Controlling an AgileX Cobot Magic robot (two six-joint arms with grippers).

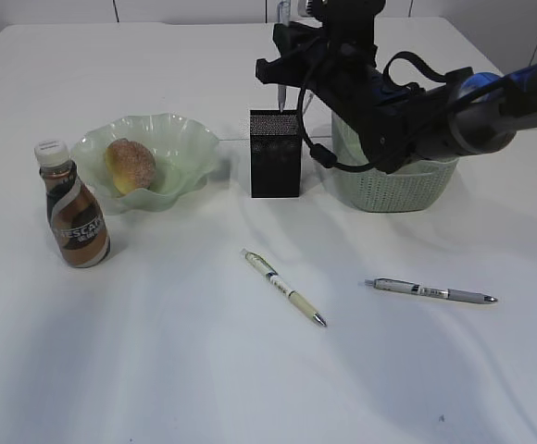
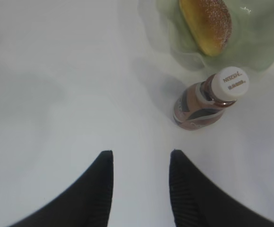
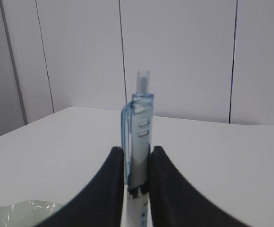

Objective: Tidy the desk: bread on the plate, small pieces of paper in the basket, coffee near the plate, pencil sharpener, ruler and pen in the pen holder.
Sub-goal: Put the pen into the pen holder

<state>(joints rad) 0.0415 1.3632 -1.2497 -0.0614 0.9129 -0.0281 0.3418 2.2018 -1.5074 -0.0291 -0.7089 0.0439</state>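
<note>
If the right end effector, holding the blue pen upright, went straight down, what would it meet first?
Most likely the pen holder: the blue pen clamped in the right end effector hangs tip-down just above its open top. Depth alignment is uncertain from the exterior view.

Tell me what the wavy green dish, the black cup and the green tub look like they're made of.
The plate looks like pale green translucent glass, glossy, with light showing through its ruffled rim. The pen holder looks like matte black metal mesh with fine perforations. The basket looks like matte moulded plastic with a woven pattern.
</note>
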